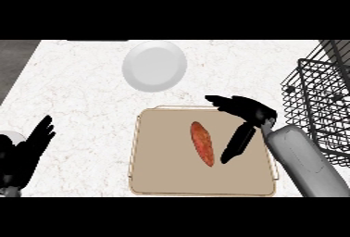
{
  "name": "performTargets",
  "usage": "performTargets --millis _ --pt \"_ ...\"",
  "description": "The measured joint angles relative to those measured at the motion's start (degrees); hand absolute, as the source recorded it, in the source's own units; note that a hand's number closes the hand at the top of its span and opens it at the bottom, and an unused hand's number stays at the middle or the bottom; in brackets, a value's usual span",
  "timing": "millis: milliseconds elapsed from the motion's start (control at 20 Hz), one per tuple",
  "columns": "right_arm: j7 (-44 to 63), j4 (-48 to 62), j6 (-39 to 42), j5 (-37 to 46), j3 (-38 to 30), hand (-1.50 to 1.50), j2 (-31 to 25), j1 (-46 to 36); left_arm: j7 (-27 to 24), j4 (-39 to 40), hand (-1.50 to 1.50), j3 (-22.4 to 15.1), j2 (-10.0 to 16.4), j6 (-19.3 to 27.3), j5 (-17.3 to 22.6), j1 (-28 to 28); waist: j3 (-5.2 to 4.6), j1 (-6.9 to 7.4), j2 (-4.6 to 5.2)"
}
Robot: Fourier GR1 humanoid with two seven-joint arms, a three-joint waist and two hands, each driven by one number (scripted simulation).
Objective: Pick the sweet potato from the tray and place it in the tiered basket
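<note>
An orange-red sweet potato [202, 143] lies lengthwise near the middle of a beige tray [164, 176]. My right hand [247, 113] hovers over the tray's right part, just right of the sweet potato and apart from it. Its fingers are straight, with the thumb [236, 143] pointing down toward the tray; it holds nothing. The black wire tiered basket [321, 92] stands at the right edge of the view. My left hand [27, 148] rests open at the lower left edge, fingers up.
A white round plate [155, 65] sits on the marble counter [75, 92] behind the tray. The counter's dark edge shows at the upper left corner. The basket's wire wall stands close beside my right forearm.
</note>
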Motion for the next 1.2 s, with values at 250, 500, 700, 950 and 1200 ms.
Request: performTargets --millis 250,500,700,950,1200 --pt "2.3 2.4 3.4 2.4 -1.9 -1.5 -0.8 -0.8 1.7 -2.4 0.0 0.5 -0.9 -0.3 -1.1 1.1 0.01 0.05 0.02" --pt "2.6 3.7 6.0 4.4 -5.1 -1.5 0.0 0.5 1.5 -2.4 0.0 2.2 -2.0 -1.7 -2.3 1.2 0.02 -0.04 0.04" --pt "1.7 4.1 8.5 5.5 -7.1 -1.5 0.7 2.1 0.5 -0.5 0.0 2.9 -3.5 -2.2 -4.2 0.1 0.01 -0.11 0.04" --pt "0.3 4.7 9.5 8.5 -8.4 -1.5 3.4 3.7 0.7 0.1 0.0 4.4 -4.6 -3.4 -5.5 -0.4 0.02 -0.11 0.05" --pt "-0.6 4.0 9.2 11.5 -9.5 -1.5 6.0 5.3 2.0 -1.7 0.0 5.5 -5.6 -4.2 -6.8 0.2 0.02 -0.09 0.03"
